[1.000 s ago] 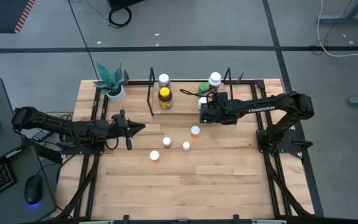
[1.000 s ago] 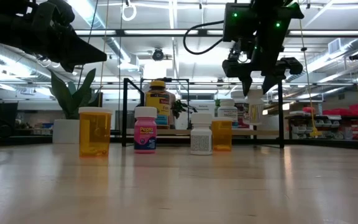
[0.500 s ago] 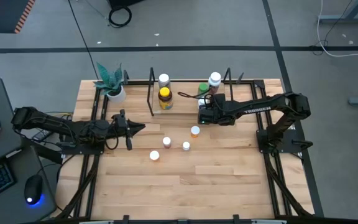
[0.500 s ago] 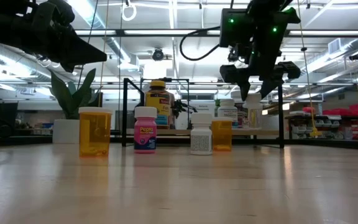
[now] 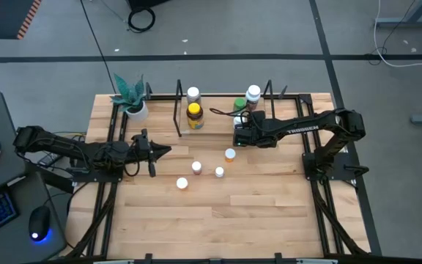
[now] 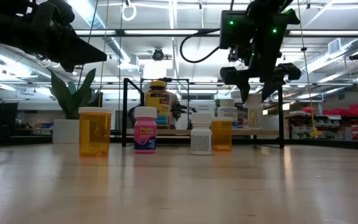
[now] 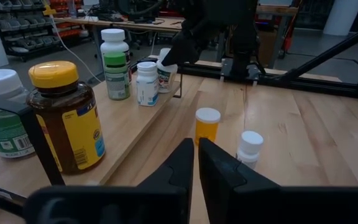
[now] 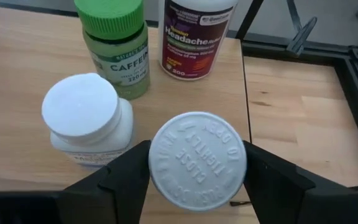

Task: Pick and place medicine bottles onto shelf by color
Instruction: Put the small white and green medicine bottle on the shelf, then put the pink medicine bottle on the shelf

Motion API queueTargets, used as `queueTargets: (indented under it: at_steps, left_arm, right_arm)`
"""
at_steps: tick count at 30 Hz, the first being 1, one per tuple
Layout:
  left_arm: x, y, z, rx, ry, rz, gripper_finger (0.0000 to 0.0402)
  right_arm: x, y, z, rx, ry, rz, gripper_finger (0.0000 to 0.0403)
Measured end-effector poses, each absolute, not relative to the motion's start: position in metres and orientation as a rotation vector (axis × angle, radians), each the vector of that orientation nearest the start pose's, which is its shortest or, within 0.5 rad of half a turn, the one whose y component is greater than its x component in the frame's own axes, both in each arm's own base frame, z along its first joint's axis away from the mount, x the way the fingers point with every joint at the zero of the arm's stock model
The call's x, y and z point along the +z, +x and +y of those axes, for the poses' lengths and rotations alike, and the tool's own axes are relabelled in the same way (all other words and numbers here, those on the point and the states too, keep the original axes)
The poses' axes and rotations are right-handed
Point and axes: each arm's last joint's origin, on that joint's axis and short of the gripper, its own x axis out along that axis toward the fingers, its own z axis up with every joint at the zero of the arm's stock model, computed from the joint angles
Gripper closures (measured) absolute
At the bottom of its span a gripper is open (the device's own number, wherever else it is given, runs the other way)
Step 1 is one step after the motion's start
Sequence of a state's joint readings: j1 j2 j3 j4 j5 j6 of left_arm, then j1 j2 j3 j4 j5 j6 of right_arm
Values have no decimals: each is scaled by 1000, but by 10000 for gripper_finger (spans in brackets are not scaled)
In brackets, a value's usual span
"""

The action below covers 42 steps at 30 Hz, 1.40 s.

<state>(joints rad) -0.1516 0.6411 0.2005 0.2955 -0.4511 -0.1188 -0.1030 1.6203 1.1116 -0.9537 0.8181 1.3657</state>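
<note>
The shelf (image 5: 218, 123) stands at the table's far side and carries an amber bottle with a yellow lid (image 5: 194, 112), a green-capped bottle (image 8: 114, 43) and white-capped bottles (image 8: 82, 118). My right gripper (image 8: 197, 171) is open above the shelf's right part. Its fingers stand on either side of the cap of a white bottle (image 8: 197, 165) that is tilted at the shelf (image 6: 252, 111). My left gripper (image 5: 168, 152) waits shut above the table's left part. Several small bottles stand on the table: orange (image 6: 95, 130), pink (image 6: 145, 129), white (image 6: 201, 134).
A potted green plant (image 5: 132, 99) stands at the far left corner. Black rails (image 5: 112, 132) run along both table sides. The shelf's black end frames (image 5: 178, 110) rise beside the bottles. Bare wood (image 5: 255, 205) lies at the near side.
My right gripper has opened: in the low view its fingers stand wider apart around the white bottle's top than a second ago. The bottle has come down with the gripper and is still tilted.
</note>
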Motion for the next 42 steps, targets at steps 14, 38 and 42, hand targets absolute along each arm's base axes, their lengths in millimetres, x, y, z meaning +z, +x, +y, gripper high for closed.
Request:
queueTargets:
  at_steps: [14,38,42]
  left_arm:
    - [198,149,-10,306,-74,121,373]
    - [198,149,-10,307,-75,121,365]
    - [198,149,-10,307,-75,121,363]
  right_arm:
    - [214,281,-58,-1486,532,631,138]
    - [243,269,-40,-1360,533,617,137]
    - [254,265,-34,-1305,530,591,137]
